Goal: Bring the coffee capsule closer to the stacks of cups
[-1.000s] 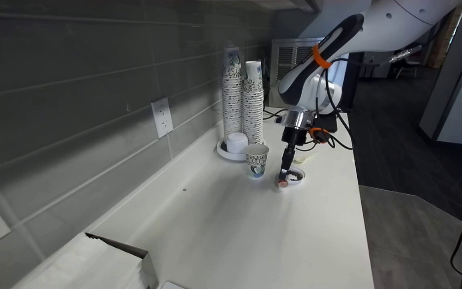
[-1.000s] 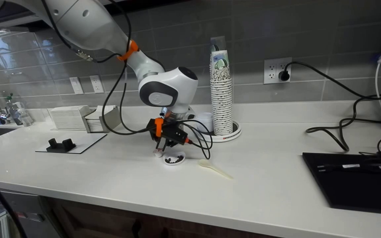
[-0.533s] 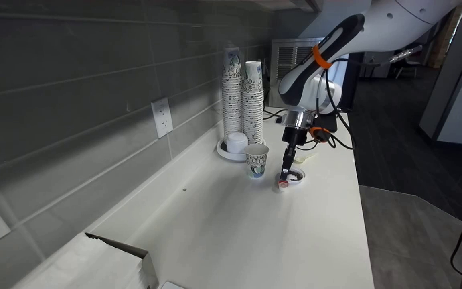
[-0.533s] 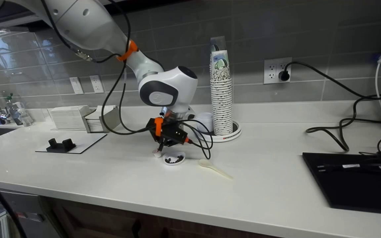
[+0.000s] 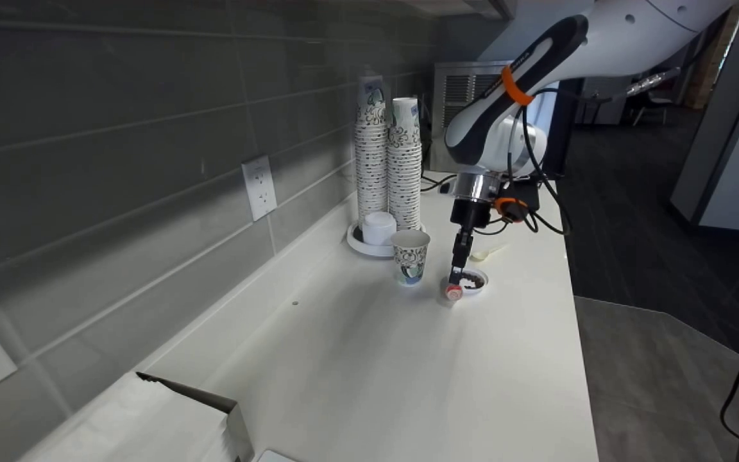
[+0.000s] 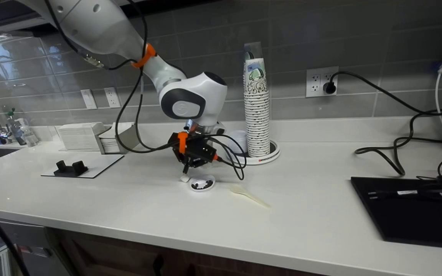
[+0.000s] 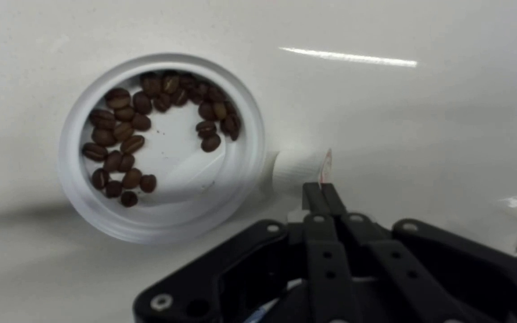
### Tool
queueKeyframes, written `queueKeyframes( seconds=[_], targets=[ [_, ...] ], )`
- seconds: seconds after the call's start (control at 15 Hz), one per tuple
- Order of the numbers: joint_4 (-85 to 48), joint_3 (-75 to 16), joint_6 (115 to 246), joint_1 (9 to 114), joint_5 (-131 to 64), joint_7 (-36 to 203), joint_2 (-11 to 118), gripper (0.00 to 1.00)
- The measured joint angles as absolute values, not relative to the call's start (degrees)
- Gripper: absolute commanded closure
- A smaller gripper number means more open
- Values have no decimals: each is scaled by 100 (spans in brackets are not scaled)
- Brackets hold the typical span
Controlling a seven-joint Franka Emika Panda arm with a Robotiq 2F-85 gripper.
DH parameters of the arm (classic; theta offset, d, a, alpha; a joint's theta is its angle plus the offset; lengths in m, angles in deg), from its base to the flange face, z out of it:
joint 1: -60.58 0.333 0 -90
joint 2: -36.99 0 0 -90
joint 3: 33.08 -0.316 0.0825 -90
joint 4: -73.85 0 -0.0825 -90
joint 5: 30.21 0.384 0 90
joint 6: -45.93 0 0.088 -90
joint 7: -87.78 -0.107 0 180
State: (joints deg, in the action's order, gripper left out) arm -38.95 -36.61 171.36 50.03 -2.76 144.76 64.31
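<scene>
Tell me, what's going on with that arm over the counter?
A robot arm is pinching a small coffee capsule by the edge with its gripper, right beside a white dish of coffee beans. The capsule is tipped sideways; whether it's off the counter I can't tell. It isn't yet by the stacks of cups.

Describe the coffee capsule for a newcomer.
Start at the tall stacks of cups; farther from the wall lies a white dish of beans. Beside it, at the gripper, is the coffee capsule: small, white, with a reddish end the dish lacks.
</scene>
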Motion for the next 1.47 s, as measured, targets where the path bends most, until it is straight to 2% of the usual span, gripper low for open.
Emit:
queueKeyframes(
  seconds=[0.47,0.8,1.47],
  targets=[
    [-3970,-3629,16216,4911,-23,13839,5966,100],
    [-4190,-3315,16068,4741,452,13063,5576,100],
    [-4759,-3072,17719,4726,2178,12689,4986,100]
  ],
)
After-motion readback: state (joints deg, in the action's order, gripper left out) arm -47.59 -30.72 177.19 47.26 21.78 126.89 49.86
